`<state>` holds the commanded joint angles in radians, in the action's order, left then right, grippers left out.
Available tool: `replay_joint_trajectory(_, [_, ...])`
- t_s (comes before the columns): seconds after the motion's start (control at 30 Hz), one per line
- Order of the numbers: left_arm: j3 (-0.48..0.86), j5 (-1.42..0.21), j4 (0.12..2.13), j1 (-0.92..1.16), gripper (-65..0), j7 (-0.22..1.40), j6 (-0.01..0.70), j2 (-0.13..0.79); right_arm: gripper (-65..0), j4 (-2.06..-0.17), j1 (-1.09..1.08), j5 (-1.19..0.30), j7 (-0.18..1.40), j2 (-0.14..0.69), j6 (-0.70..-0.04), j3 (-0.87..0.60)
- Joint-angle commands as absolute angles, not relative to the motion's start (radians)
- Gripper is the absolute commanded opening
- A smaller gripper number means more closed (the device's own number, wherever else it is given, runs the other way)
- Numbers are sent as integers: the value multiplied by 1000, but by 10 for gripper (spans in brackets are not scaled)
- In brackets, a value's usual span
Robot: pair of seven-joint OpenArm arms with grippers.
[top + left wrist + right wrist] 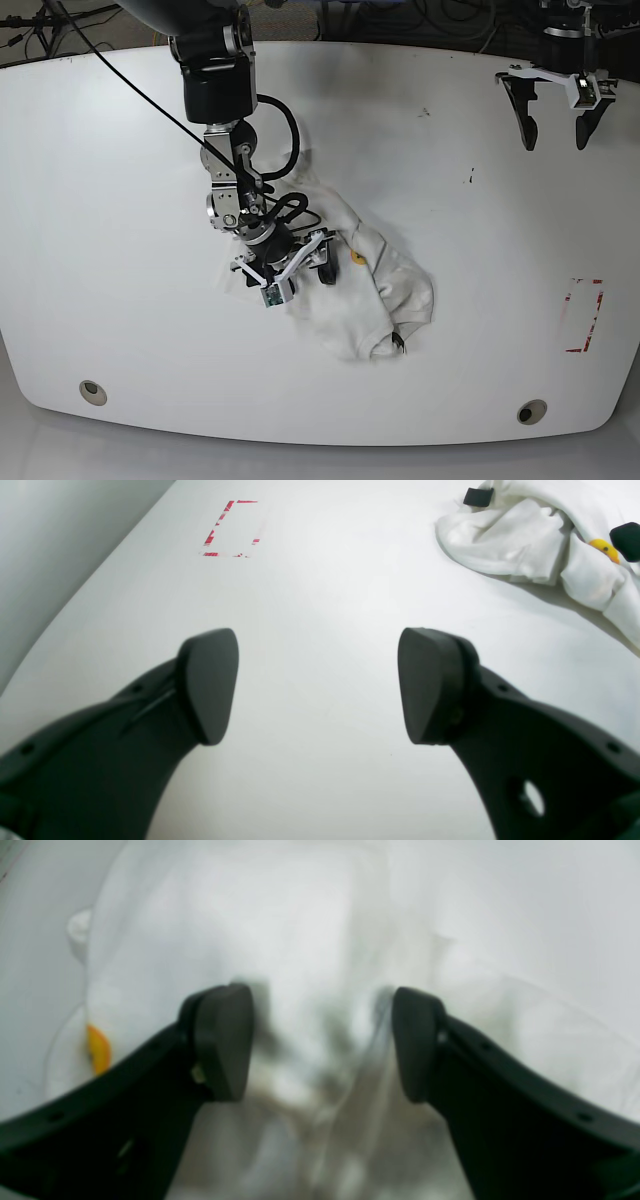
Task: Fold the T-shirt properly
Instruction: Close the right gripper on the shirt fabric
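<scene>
While the garment lies crumpled, each item reads as follows.

T-shirt: white, bunched in a rumpled heap near the middle of the bench, toward its front edge; not folded.

Emblem: small yellow-orange mark on the shirt, also seen at the left edge of the right wrist view and at the far right of the left wrist view; no lettering can be read on it.

Neck tag: small black patch at the top edge of the cloth in the left wrist view; any writing on it is too small to tell.

Right end effector: low over the left part of the heap, fingers parted wide with white cloth between and beneath them; the blurred right wrist view does not show whether cloth is pinched, and nothing is clamped.

Left end effector: held above the far right corner of the bench, well apart from the shirt; fingers spread wide, holding nothing, with bare bench between them in its own view.

Red tape marking: broken rectangular outline on the right side of the bench, also visible from the left wrist; no text.

Bench holes: one round fitting near each front corner.
</scene>
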<state>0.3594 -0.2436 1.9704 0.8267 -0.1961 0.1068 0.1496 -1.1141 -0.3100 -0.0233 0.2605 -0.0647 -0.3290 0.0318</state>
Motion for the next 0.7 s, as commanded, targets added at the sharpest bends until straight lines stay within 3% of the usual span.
replay_joint_trajectory(0.07, [357, -245, 1970, 822, -181, -201, 105, 147, -332, -1131, -296, 69, 283, -68, -274, 45])
replay_joint_trajectory(0.33, [356, -242, 1968, 821, -179, -203, 102, 147, -574, -1125, -301, 96, 289, -77, -280, 52])
replay_joint_trajectory(0.43, [355, -241, 1966, 819, -180, -203, 102, 146, -636, -1111, -311, 84, 288, -78, -292, 48])
replay_joint_trajectory(0.7, [352, -242, 1968, 819, -182, -203, 102, 143, -650, -1098, -328, 70, 284, -85, -316, 51])
